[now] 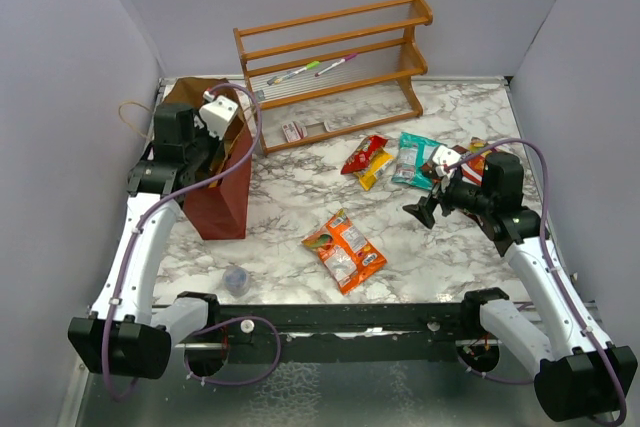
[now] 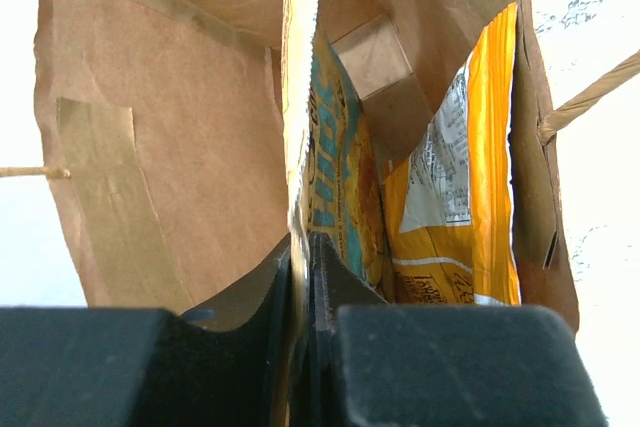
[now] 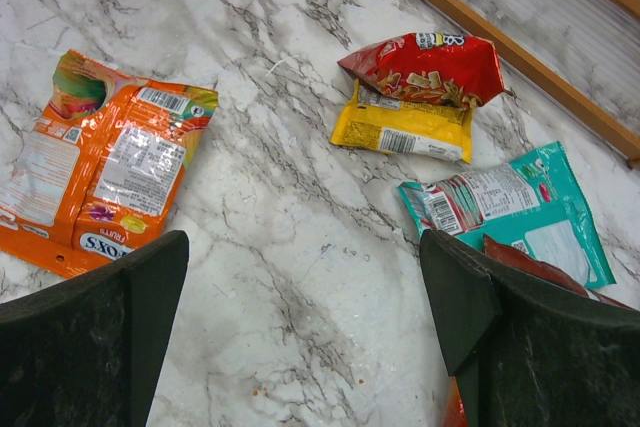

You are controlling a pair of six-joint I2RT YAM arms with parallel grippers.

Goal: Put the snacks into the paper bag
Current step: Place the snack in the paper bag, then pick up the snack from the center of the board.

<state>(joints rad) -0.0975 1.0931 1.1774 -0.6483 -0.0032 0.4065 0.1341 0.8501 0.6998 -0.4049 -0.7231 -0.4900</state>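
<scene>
Orange packet (image 1: 344,250) lay flat nearest the front edge of the bench (image 1: 290,197); right pincer (image 3: 300,292) hung wide open toward the right edge; left pincer (image 2: 303,257) was clamped narrow on the edge of a packet in the paper bag (image 1: 218,197) by the left edge, chip bags (image 2: 450,197) upright inside; farther back lay red packet (image 1: 366,150), yellow packet (image 1: 372,175) and teal packet (image 1: 412,159).
</scene>
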